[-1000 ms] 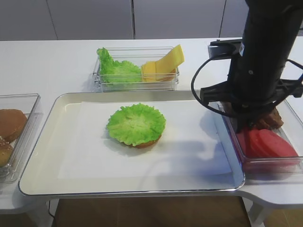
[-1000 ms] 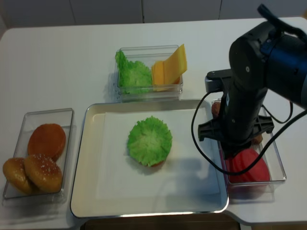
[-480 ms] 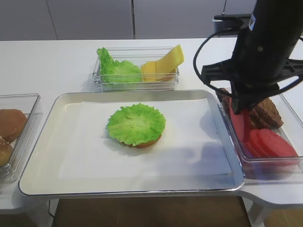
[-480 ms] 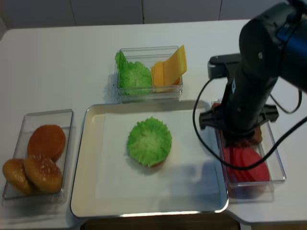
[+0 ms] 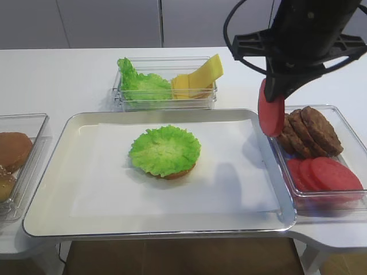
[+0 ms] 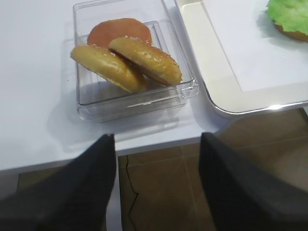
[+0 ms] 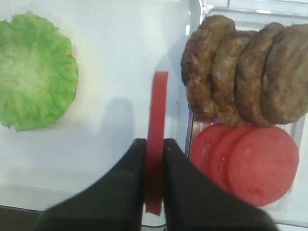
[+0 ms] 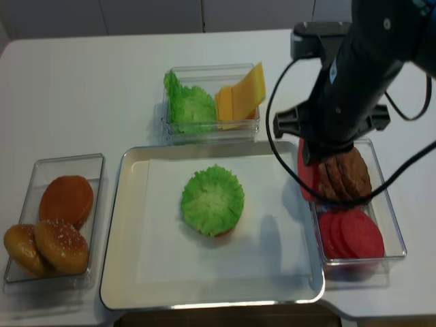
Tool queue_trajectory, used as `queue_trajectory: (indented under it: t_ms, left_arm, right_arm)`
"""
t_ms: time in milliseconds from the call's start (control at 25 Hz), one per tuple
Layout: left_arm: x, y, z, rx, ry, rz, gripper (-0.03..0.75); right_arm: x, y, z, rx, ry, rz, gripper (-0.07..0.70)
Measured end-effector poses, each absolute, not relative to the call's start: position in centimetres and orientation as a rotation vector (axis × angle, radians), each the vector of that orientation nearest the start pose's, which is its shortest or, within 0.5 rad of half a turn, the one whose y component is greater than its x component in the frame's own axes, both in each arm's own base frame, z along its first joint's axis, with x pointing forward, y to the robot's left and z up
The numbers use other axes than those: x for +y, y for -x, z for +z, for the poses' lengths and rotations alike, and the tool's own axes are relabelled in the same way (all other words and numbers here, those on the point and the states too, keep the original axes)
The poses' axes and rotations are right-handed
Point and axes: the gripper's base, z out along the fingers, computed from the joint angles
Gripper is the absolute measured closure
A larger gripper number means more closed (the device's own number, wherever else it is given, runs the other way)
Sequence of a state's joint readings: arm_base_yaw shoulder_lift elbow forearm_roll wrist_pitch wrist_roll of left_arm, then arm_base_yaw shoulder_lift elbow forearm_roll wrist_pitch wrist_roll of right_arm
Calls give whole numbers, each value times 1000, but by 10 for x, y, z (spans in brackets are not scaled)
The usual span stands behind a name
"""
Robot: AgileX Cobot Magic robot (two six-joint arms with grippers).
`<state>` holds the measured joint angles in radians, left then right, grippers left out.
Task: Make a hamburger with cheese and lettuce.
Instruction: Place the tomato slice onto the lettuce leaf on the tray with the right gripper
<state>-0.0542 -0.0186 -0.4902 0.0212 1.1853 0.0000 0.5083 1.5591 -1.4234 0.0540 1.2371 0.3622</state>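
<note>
Lettuce (image 5: 164, 150) sits atop a bun base on the tray (image 5: 51, 172); cheese (image 5: 198, 80) waits in the rear bin. Right gripper (image 7: 155, 144) clamps a red slice (image 7: 156, 134) on edge, beside the patties (image 7: 245, 72). Left gripper (image 6: 156, 163) hangs open, idle. Risks: thin slice slipping free, landing off-center, or dragging the leaf askew.

No readable txt, labels, brands or nos. on anything in view.
</note>
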Motion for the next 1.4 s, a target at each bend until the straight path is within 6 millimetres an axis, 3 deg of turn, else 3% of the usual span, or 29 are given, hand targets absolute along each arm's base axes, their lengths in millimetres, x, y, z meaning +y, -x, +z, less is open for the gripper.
queue_trajectory:
  t_ms: [240,600,1000,1200,1400]
  left_arm:
    - [2,12,265,2159,-56,-5,302]
    - [2,12,265,2159,-56,-5,302]
    - [2,12,265,2159,-56,-5,302]
    - [2,12,265,2159,-56,-5,302]
    - [2,12,265,2159,-56,-5,302]
  right_arm:
    - [168,-282,330,2874,243,251,546]
    - [214,-291,324,2851,408,257,547]
    - [234,-317,311,2856,394,247,547]
    - [249,-311,314,2839,425,261,547]
    - [261,-306,304,2852,467,235,547]
